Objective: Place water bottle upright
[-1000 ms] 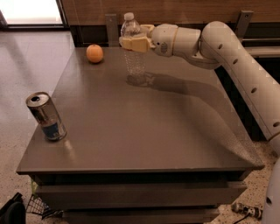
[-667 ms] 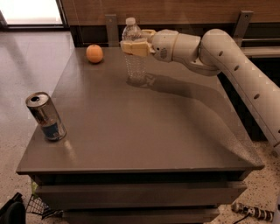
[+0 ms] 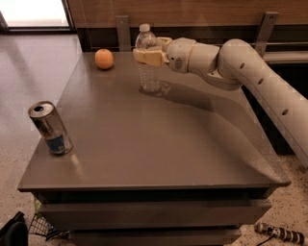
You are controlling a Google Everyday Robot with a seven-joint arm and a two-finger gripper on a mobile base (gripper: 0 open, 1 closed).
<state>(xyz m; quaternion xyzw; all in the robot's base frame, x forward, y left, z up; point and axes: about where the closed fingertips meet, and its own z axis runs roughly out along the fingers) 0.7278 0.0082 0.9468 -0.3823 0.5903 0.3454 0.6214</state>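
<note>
Gripper point(image 3: 145, 50) clamped on the upper body of the upright water bottle point(image 3: 150, 79), base on the table point(image 3: 168, 144), contents unclear.

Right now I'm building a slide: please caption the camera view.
Gripper grasps the upright water bottle at the far side of the table; an orange and a can sit apart.

The single camera stood high over the near edge of the table point(image 3: 159, 149), at middling range, and looked down and across it toward the far wooden wall point(image 3: 192, 12). The arm point(image 3: 269, 86) stretched in from the frame's right, and its gripper point(image 3: 144, 52) sat at the far middle, clasped about the water bottle point(image 3: 149, 77)
</note>
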